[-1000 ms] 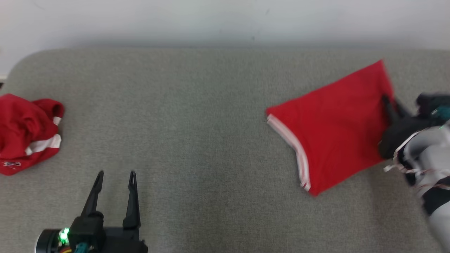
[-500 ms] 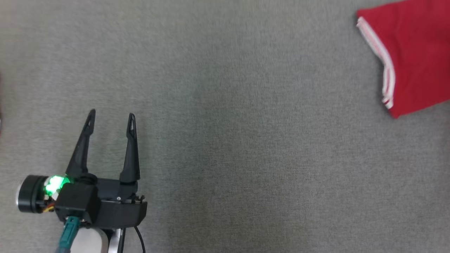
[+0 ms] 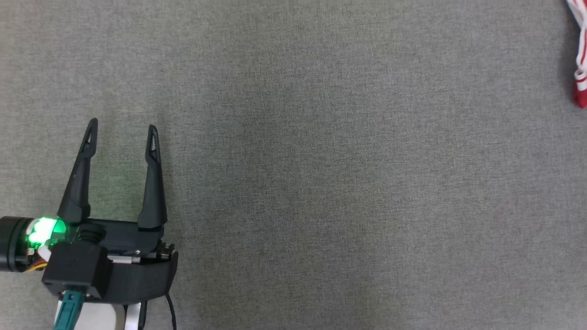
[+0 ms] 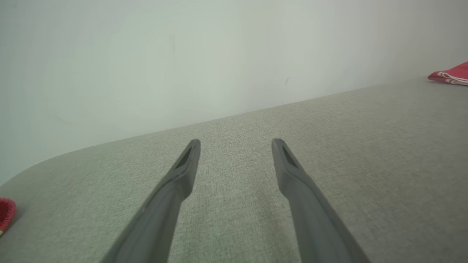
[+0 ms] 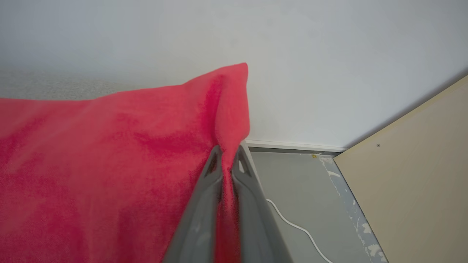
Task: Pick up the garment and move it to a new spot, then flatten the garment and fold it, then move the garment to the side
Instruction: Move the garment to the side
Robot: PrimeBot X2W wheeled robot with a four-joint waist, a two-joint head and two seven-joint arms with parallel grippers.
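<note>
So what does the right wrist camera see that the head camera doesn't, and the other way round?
Right wrist view: the right pincer shut on a pinched fold of the red garment, with a wall, floor, white cable and beige board beyond.
Head view: the left pincer, open and empty, with a green light at its base.
Both: the garment, just its striped edge at the head view's right border, and the grey surface.

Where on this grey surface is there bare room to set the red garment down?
The widest bare stretch of the grey surface runs from the open left gripper across to the red garment at the head view's right edge. It gets tight there, where the right gripper pinches the cloth.
</note>
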